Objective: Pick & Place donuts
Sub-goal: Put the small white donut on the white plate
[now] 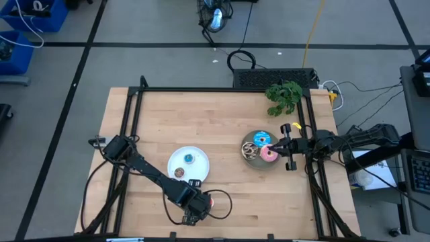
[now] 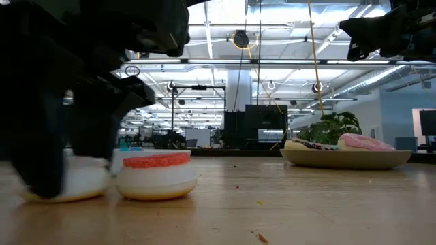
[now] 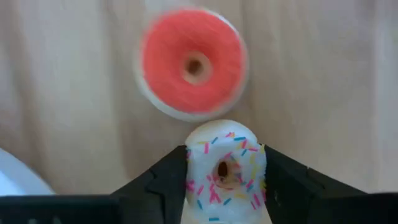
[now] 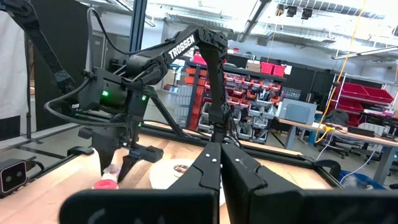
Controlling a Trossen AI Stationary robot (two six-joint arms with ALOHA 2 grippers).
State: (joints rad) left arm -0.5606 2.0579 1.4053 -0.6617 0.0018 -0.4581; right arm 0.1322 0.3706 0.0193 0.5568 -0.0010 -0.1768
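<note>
Left gripper (image 3: 225, 180) fingers closing on sprinkled cream donut (image 3: 225, 171), risking nudging red donut (image 3: 193, 62) just beside. Right gripper (image 4: 221, 163) waiting, fingers closed.

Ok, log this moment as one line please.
left gripper: jaws around cream sprinkled donut on table | red donut: beside it | right gripper: shut, over gray plate

My two arms are dark, nearly black, built from slim tube links between chunkier joint housings. My left arm (image 4: 180, 46) carries white TROSSEN lettering along one link, a small green light glowing on the block near its wrist, and black cables looping beside it. My left hand (image 3: 225, 186) ends in two matte black, wedge-shaped fingers. My right hand (image 4: 219, 180) has the same angular black fingers.
</note>
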